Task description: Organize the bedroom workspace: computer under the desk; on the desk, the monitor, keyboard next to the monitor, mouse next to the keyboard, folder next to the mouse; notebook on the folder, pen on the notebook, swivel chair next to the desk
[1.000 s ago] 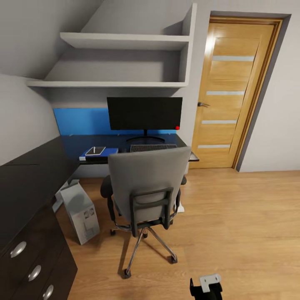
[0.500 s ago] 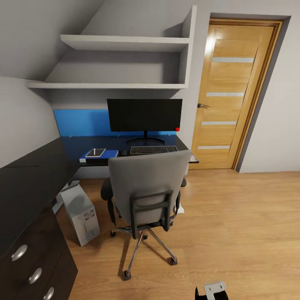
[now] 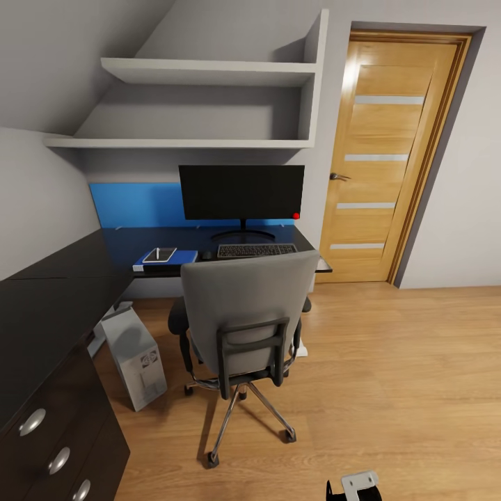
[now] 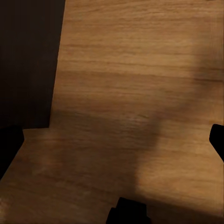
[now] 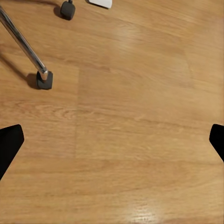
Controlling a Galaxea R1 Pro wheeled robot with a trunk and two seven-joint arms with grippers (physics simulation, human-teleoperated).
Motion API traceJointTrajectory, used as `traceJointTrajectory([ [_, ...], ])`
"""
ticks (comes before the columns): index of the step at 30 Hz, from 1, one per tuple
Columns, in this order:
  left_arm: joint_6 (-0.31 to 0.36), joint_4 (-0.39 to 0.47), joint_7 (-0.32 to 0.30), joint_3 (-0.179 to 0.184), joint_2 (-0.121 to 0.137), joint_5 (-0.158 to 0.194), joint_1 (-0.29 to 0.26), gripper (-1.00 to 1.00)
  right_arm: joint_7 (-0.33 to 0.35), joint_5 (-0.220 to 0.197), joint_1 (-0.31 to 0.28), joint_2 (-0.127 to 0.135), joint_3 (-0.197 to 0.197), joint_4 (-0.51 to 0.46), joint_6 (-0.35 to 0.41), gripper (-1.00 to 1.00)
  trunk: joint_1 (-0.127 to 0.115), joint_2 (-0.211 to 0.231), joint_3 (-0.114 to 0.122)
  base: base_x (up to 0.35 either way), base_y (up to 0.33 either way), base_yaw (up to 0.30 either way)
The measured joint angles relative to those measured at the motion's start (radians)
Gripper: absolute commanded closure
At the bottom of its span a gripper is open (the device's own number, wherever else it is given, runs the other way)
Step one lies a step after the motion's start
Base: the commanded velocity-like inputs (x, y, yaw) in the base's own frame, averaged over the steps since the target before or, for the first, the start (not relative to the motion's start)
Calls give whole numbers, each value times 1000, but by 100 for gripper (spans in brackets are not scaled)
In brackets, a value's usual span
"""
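Observation:
The black monitor [image 3: 241, 193] stands on the black desk [image 3: 56, 299] before its blue back panel. In front of it lies the keyboard [image 3: 256, 250], with the small black mouse [image 3: 207, 255] at its left end. Left of the mouse is the blue folder [image 3: 182, 257], carrying the dark notebook [image 3: 159, 255] and the thin pen [image 3: 158, 251]. The grey swivel chair [image 3: 243, 313] stands pushed up to the desk, back toward me. The pale computer [image 3: 136, 356] sits on the floor under the desk corner. My left gripper [image 4: 112, 142] and right gripper [image 5: 112, 140] hang open over the floor.
An oak door [image 3: 393, 153] is shut at the right, with open plank floor [image 3: 403, 376] before it. Grey shelves [image 3: 202, 104] hang above the desk. A chair leg and caster [image 5: 44, 79] lie beyond my right gripper. The dark drawer unit [image 4: 28, 60] is beside my left gripper.
The whole view shifted slightly a second ago, so the camera moved; the keyboard shows more above the chair back. Since half a second ago nothing has moved.

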State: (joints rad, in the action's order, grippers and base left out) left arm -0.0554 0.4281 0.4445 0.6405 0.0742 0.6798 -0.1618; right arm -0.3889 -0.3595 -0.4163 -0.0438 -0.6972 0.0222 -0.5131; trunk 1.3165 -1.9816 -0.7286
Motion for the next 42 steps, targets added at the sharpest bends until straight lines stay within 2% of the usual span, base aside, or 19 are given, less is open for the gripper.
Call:
traceJointTrajectory([
  [19,0,-74,-2,1,-2,-2,0,-100,0,0,0,0,0,0,0,-100,0,0,0,0,0,0],
  [22,0,-139,-1,-1,-2,0,0,-100,0,0,0,0,0,0,0,-100,0,0,0,0,0,0],
  [24,1,-214,-1,-1,-2,1,0,-100,0,0,0,0,0,0,0,-100,0,0,0,0,0,0],
  [26,2,-299,0,-1,-13,1,0,-100,0,0,0,0,0,0,0,-100,0,0,0,0,0,0],
  [29,2,-361,0,-1,-29,0,-1,-100,0,0,0,0,0,0,0,-100,0,0,0,0,0,0],
  [36,-2,-389,0,1,-48,-4,-1,-100,0,0,0,0,0,0,0,-100,0,0,0,0,0,0],
  [42,-25,-385,0,4,-48,-11,-1,-100,0,0,0,0,0,0,0,-100,0,0,0,0,0,0],
])
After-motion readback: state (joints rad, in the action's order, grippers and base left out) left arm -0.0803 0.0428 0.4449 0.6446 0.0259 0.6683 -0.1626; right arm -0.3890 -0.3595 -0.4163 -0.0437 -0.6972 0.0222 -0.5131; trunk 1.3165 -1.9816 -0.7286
